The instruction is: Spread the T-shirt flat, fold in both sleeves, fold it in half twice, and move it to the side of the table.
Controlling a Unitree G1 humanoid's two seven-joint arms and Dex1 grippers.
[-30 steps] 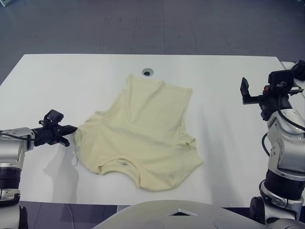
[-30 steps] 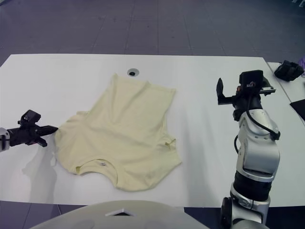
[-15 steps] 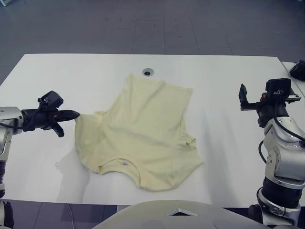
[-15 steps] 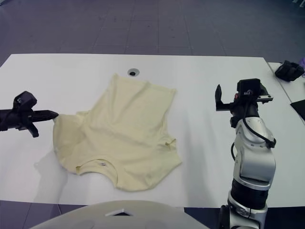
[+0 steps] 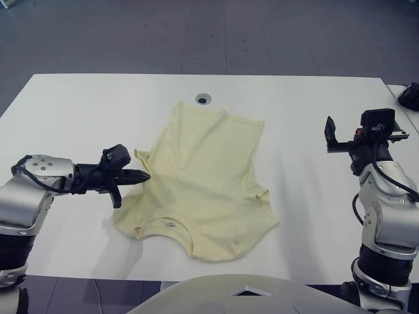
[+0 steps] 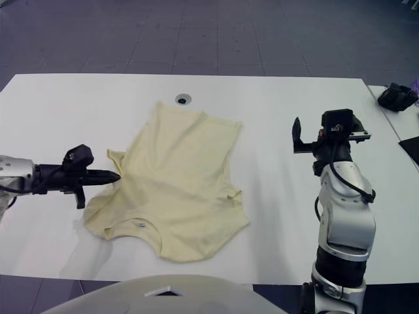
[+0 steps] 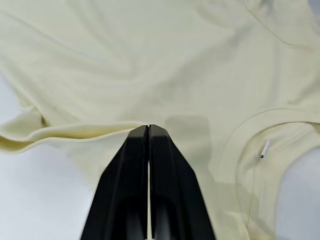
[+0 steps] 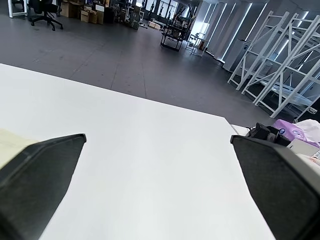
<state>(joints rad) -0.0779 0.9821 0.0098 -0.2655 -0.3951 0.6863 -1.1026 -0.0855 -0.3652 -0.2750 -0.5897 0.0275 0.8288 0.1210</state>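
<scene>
Pale yellow T-shirt (image 5: 203, 176) lies rumpled mid-tabletop (image 5: 78, 111), collar nearest the robot. Left gripper (image 5: 145, 175): jaws pinched together on the left sleeve edge. Right gripper (image 8: 157, 140): jaws wide apart, empty, raised at right.

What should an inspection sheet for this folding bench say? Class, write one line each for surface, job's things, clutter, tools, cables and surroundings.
Surface: white table with a round cable port near its far edge.
Job's things: pale yellow T-shirt, rumpled, collar toward the robot, the sleeve on the robot's left lifted inward.
Clutter: dark object on the neighbouring surface to the right.
Tools: left tool shut on the T-shirt's sleeve fold; right tool open, raised above the table, apart from the shirt.
Cables: black cable looped on the right arm.
Surroundings: grey floor; white racks far off.
</scene>
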